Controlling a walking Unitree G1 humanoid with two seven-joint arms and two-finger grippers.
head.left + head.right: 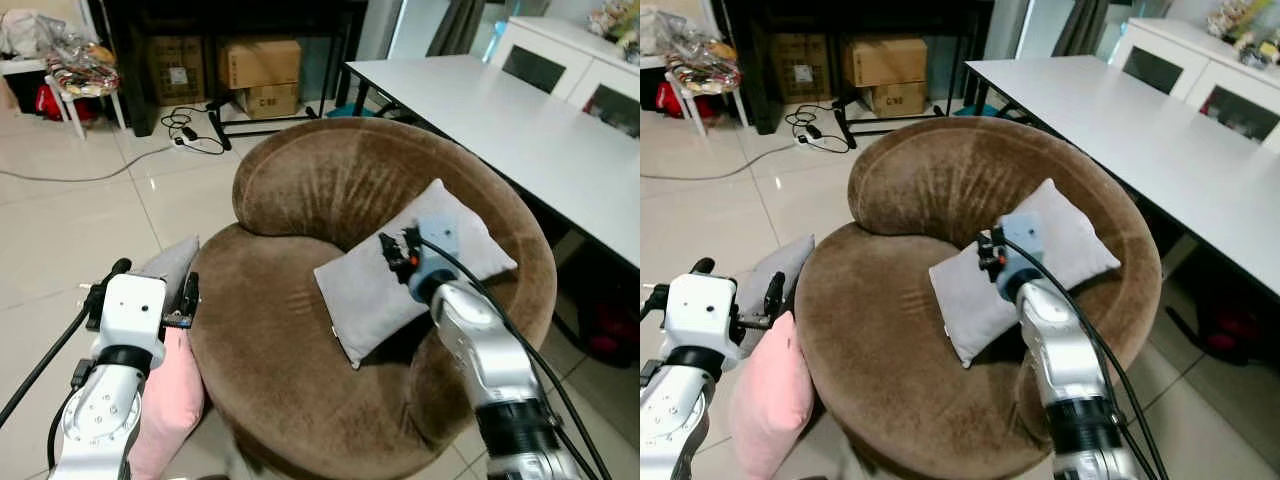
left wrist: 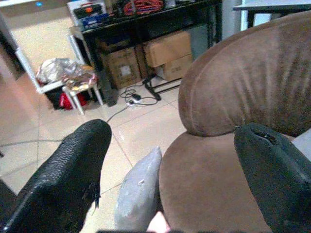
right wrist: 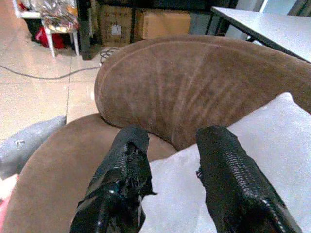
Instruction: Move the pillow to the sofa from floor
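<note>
A light grey rectangular fabric pillow [image 1: 400,275] lies on the seat of the round brown suede-like sofa [image 1: 300,190], its long axis running on a slant from the front of the seat up toward the curved backrest on the robot's right, the far corner resting near the cushioned rim. The cloth looks smooth and matte against the sofa's brushed, streaky nap. The right hand [image 3: 172,160] hovers just over the pillow with its two textured black fingers [image 3: 121,170] parted and nothing between them. The left hand [image 2: 170,174] is also spread open and empty, held beside the sofa's left edge. Below it, wedged against the sofa's side on the glossy pale tiled floor [image 1: 70,230], stand a soft pink pillow [image 1: 770,395] and a second grey pillow [image 2: 138,191], both on edge. A long white surface [image 1: 520,120] runs along the sofa's right side, and brown cardboard boxes [image 1: 260,75] sit under a dark shelf behind.
</note>
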